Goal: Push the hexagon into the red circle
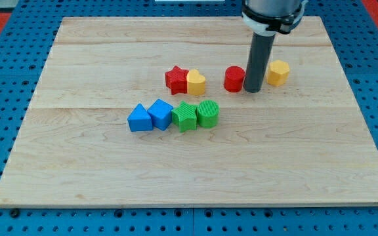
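A: Yellow hexagon (278, 72) lies at the view's upper right, apart from the red circle (234, 78).

B: And the tip (252, 90)?

A: Between them, just beside the circle; the rod holds nothing.

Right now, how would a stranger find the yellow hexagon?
Look at the wooden board, toward the view's top right. Just right of my tip sits the yellow hexagon. The other yellow block, a heart, touches the red star.
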